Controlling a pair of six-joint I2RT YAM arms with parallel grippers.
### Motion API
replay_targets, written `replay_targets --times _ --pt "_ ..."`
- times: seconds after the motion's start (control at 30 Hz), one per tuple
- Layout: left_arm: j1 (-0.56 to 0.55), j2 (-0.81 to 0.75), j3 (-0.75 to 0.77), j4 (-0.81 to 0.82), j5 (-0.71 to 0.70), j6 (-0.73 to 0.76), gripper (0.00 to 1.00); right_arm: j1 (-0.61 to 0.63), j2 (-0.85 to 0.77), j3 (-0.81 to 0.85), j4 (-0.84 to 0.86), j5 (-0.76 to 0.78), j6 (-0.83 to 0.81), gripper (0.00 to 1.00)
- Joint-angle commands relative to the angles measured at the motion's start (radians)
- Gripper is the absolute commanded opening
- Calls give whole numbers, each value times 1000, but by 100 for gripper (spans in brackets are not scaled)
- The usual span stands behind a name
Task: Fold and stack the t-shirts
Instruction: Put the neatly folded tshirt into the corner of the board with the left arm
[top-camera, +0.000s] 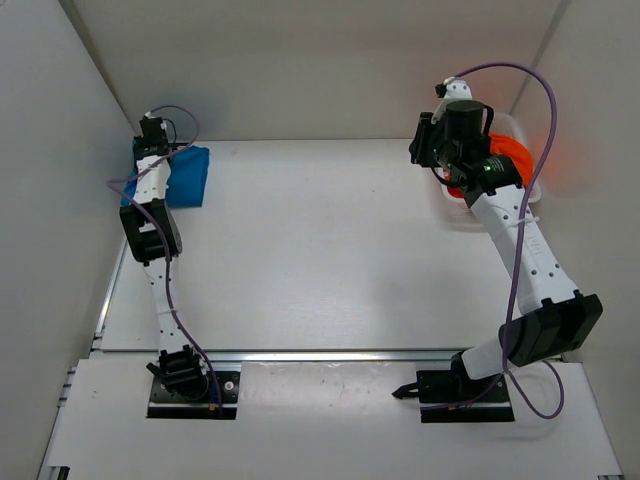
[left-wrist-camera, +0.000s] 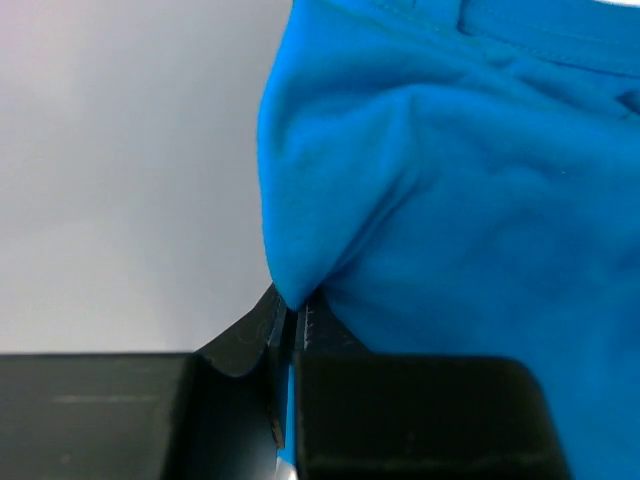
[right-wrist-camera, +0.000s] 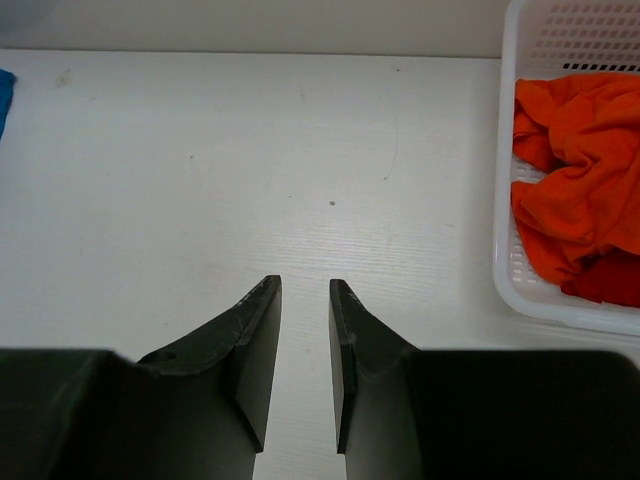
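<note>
The bright blue t-shirt (top-camera: 190, 176) lies folded at the table's far left. My left gripper (top-camera: 147, 150) is at its left edge, shut on a pinched fold of the blue cloth (left-wrist-camera: 450, 200), which runs down between the fingers (left-wrist-camera: 250, 340). An orange t-shirt (right-wrist-camera: 585, 180) lies crumpled in the white basket (right-wrist-camera: 505, 150) at the far right, with a bit of deep red t-shirt (right-wrist-camera: 612, 285) under it. My right gripper (right-wrist-camera: 305, 287) hovers over bare table just left of the basket, open, with nothing between its fingers. From above, the right gripper (top-camera: 422, 145) hides part of the orange t-shirt (top-camera: 512, 158).
The white lattice basket (top-camera: 452, 208) stands against the right wall. White walls close the table on the left, back and right. Purple cables loop off both arms. A strip of the blue shirt (right-wrist-camera: 3, 95) shows at the left edge of the right wrist view.
</note>
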Motion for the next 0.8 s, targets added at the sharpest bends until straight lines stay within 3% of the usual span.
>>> replay_targets --times 0.0,0.03,0.13,0.17,0.23,0.27,0.37,0.47,0.67,0.77 --pt "-2 6 62 58 -15 21 13 24 19 68 -7 18 -13 23" --pt "-2 -2 69 52 11 12 17 24 15 71 -14 24 -11 24" --pt "-13 10 64 43 25 2 49 33 21 78 -17 24 -14 25" --pt "-21 9 64 41 24 -4 55 33 19 79 -11 27 -5 25" --pt "-27 9 40 54 1 -7 78 35 15 73 -11 26 -5 26" --pt "-33 9 33 58 -40 -4 98 33 12 64 -8 21 -8 26" --pt "-38 -11 36 57 -62 -31 99 33 4 36 1 12 1 26" --pt "-44 -60 72 -3 11 -91 99 17 -7 16 6 1 6 26" --pt "-111 -210 -3 -110 138 -151 99 9 -20 -4 24 -3 3 26" --pt "-163 -343 -135 -169 331 -183 98 -49 -19 -5 -40 -15 21 28"
